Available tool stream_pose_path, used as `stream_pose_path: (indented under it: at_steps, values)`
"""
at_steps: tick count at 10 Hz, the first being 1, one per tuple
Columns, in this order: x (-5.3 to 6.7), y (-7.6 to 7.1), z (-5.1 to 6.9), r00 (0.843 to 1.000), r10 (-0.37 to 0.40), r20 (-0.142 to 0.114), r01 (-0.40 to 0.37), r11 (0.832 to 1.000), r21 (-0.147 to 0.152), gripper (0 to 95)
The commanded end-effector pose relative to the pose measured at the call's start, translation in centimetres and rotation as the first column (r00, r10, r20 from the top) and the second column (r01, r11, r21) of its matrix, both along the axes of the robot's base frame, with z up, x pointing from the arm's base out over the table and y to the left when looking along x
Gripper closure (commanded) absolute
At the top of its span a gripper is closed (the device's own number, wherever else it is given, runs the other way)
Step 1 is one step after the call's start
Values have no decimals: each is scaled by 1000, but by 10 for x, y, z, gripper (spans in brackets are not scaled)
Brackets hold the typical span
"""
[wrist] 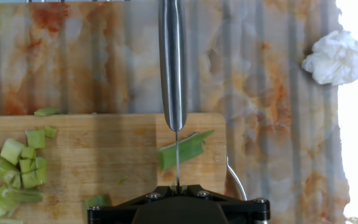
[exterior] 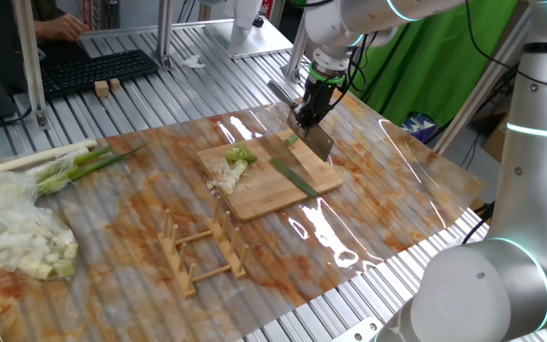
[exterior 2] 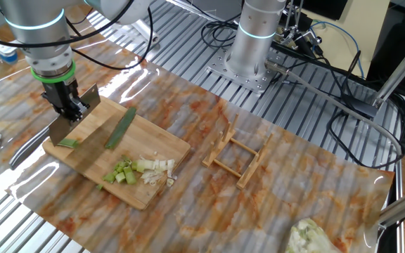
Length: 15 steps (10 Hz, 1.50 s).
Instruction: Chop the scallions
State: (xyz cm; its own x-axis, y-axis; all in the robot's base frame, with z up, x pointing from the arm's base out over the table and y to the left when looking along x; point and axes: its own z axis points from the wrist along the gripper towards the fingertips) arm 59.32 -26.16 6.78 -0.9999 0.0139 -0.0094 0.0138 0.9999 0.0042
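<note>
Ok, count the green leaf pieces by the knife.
2: a short piece under the knife edge, a long strip beside it. Others may be hidden.

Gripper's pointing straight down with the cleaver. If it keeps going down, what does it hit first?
The gripper is shut on the cleaver, whose edge sits across a green scallion leaf. That leaf comes first, then the bamboo cutting board right beneath; the blade may already touch it, depth unclear.
</note>
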Motion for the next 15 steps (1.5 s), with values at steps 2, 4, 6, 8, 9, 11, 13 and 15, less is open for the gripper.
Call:
stream_pose_path:
  at_steps: [2,4,6,8,9,11,13,15]
  values:
    - [0,0,1,999,-44,-5,44,999,-7,950]
    - [0,0,1,996,-90,-14,90,996,-14,950]
    - [0,0,1,996,-91,-14,90,996,-15,950]
    - [0,-1,1,998,-64,-8,64,998,-11,950]
    - [0,-2,0,998,-55,-10,54,998,-11,950]
    - [1,-2,0,999,-44,-10,44,999,-11,950]
    - [3,-2,-3,999,-42,-9,41,999,-12,950]
    - [8,-3,-6,999,-41,-9,41,999,-10,950]
